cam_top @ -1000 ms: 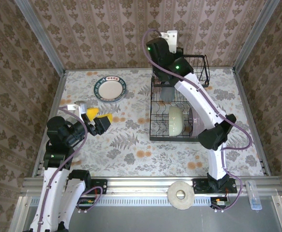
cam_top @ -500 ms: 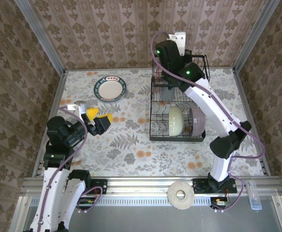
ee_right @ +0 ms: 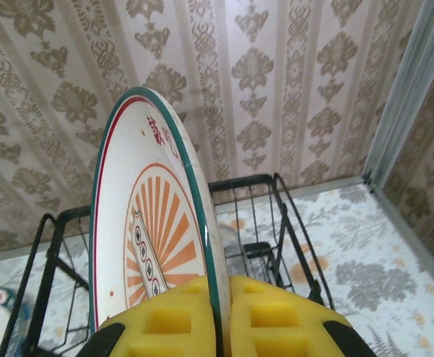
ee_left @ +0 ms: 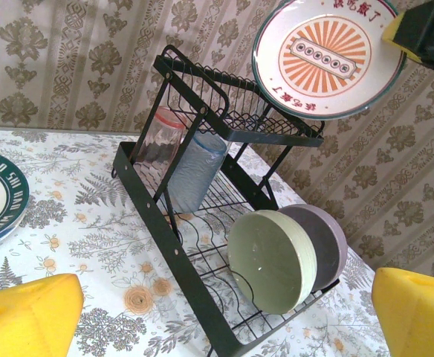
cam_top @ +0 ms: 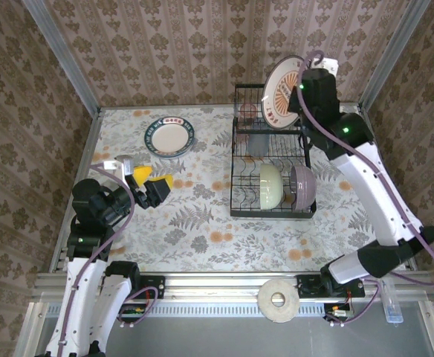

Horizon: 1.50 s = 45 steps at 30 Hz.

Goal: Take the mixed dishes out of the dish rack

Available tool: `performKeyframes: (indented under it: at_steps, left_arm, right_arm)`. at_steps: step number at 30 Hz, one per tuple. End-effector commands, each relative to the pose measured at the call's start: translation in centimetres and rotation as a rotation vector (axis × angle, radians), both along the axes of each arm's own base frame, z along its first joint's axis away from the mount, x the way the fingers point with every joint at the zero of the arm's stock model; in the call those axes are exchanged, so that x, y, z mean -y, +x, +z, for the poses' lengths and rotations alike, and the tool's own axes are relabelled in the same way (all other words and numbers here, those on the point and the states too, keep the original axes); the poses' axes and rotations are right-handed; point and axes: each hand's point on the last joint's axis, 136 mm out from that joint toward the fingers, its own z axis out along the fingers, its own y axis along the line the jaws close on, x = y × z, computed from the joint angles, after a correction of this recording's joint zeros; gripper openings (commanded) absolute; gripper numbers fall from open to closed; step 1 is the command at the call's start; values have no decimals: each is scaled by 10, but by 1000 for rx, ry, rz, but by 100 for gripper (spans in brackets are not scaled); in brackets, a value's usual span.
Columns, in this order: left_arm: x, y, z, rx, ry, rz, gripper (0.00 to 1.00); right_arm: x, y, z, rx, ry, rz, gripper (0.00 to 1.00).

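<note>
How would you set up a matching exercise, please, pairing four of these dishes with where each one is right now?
Things:
1. sunburst plate
2. cream-green bowl
3. green-rimmed plate
4. pink tumbler

Places:
A. flat on the table
B. under the upper shelf of the dish rack
C. gripped by the right tool
D. on edge beside the lilac bowl

Pairs: 1-C, 2-D, 3-A, 4-B

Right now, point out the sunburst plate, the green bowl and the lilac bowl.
sunburst plate (ee_left: 327, 58), left wrist view, orange centre pattern.
green bowl (ee_left: 265, 260), left wrist view, middle of its round face.
lilac bowl (ee_left: 328, 235), left wrist view, part showing behind green bowl.
</note>
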Motion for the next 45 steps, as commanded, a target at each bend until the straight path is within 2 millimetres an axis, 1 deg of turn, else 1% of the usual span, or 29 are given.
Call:
performKeyframes:
  at_steps: [1, 5, 12, 15, 16, 17, 21, 26, 30, 33, 34, 40, 45]
  left_arm:
    - [1, -1, 3, 3, -17, -4, 100]
    - [3, -1, 5, 2, -31, -12, 100]
    - [6, 2, 5, -17, -57, -23, 100]
    - [10, 2, 5, -31, -69, -44, 100]
    - [12, 2, 5, -35, -72, -51, 100]
    - [15, 2, 5, -42, -73, -61, 100]
    - [30, -3, 2, -73, -68, -114, 100]
    - [48, -9, -7, -110, -53, -173, 100]
    - [64, -13, -13, -126, -43, -224, 100]
    - [82, -22, -16, -126, -40, -294, 100]
    - [85, -20, -18, -125, -34, -285, 100]
    - [120, -22, -30, -153, -3, -362, 99]
    - [146, -17, -34, -181, 3, -400, 96]
  right_arm:
    - [-10, -9, 8, 49, 191, 110, 0]
    - [-11, -17, -4, 40, 287, 196, 0]
    - [-10, -30, -24, 12, 397, 269, 0]
    - [-9, -35, -37, -19, 449, 290, 0]
    - [-9, -34, -34, 1, 469, 303, 0]
    - [-9, -35, -37, -6, 481, 312, 0]
    - [-10, -41, -48, -33, 525, 347, 0]
    - [-19, -50, -58, -58, 588, 416, 0]
    - [-29, -60, -77, -106, 608, 480, 0]
    - [-33, -69, -92, -131, 615, 512, 0]
    - [-34, -73, -97, -140, 619, 518, 0]
    - [-42, -99, -121, -193, 620, 589, 0]
    - [-46, -115, -135, -211, 629, 628, 0]
